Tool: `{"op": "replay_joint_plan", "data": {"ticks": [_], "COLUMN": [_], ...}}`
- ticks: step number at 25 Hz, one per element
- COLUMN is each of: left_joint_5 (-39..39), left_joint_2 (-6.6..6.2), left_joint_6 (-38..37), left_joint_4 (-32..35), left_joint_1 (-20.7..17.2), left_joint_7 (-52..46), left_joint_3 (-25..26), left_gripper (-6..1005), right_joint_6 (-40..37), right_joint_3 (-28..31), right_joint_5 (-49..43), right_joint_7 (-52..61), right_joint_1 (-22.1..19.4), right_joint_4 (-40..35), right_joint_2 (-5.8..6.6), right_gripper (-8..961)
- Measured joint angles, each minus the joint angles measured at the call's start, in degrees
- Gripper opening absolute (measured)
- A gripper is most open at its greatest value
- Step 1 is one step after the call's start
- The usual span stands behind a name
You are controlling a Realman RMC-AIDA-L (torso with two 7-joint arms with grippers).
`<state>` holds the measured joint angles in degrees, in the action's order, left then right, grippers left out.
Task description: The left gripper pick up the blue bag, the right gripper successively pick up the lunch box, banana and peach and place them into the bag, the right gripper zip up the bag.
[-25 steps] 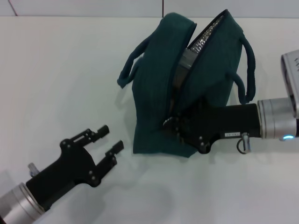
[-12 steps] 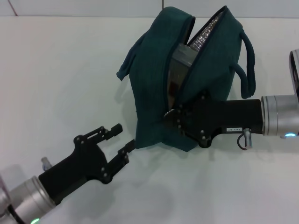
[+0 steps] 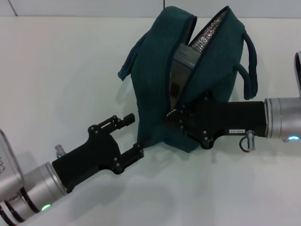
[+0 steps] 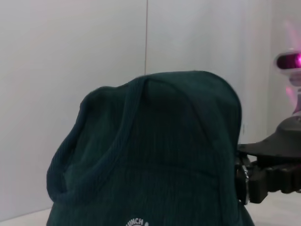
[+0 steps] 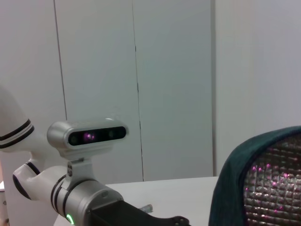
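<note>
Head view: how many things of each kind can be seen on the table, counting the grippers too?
Bags: 1, the blue bag, unzipped.
Lunch boxes: 1, the lunch box, inside the bag.
Grippers: 2, the left gripper and the right gripper.
Total: 4.

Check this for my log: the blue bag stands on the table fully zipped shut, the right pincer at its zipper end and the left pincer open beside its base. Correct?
Not quite. In the head view the blue bag gapes open along the top, showing silver lining and the lunch box inside. The rest holds: right pincer at the zipper end, left pincer open beside the base.
</note>
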<state>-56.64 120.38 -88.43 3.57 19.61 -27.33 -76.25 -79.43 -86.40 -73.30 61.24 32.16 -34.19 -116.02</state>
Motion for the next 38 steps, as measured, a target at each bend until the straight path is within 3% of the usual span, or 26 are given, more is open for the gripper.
{"op": "replay_joint_plan", "data": {"ticks": [6,16,27,30,38], "left_joint_5": [0.15,0.03,-0.41,-0.83,-1.55], "left_joint_2": [0.23,0.15,0.01,-0.05,-0.02], "left_joint_6": [0.27,0.37,0.37,0.44,1.68], "left_joint_4": [-0.17,0.26,0.07,-0.01,0.11], "left_joint_1": [1.19,1.39,1.57,1.57,1.57], "left_joint_7": [-1.19,-1.01,0.23,0.49,0.69], "left_joint_3": [-0.03,-0.04,-0.04,-0.04,-0.04], "left_gripper": [669,649,236,64,50], "right_joint_6": [-0.03,-1.84,-4.16,-4.29,-5.52], "right_joint_3": [0.11,0.53,0.69,0.76,0.69], "right_joint_5": [0.06,1.41,3.55,4.88,8.91], "right_joint_7": [-0.01,-0.36,-3.86,-5.39,-9.43], "right_joint_1": [-0.27,-1.59,-3.98,-4.54,-5.8], "right_joint_4": [0.0,-0.09,0.1,0.18,0.4], "right_joint_2": [-0.04,0.19,0.34,0.28,0.01], "right_gripper": [19,18,18,18,18]}}
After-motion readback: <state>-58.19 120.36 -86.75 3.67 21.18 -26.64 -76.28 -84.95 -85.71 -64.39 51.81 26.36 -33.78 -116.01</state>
